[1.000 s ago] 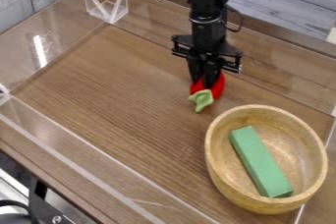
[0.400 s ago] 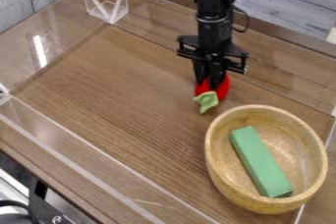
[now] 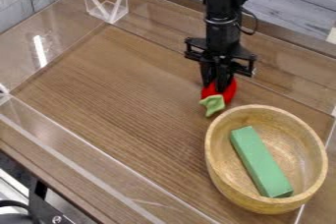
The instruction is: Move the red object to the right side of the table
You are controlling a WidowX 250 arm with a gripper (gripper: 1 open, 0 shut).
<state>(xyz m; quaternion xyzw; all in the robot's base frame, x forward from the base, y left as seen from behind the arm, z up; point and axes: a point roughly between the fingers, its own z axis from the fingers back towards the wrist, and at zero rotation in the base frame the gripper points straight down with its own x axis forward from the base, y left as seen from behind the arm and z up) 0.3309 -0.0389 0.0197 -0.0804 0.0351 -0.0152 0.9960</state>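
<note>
One strawberry toy [image 3: 215, 98], one wooden bowl [image 3: 266, 197], one green block [image 3: 260, 160], one gripper [image 3: 219, 87], one table [image 3: 105, 90].

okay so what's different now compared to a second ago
The gripper, shut on the red toy, has slid it a little to the right across the table, closer to the bowl's rim. Nothing was picked up or let go. The bowl and the green block inside it have stayed put.
</note>
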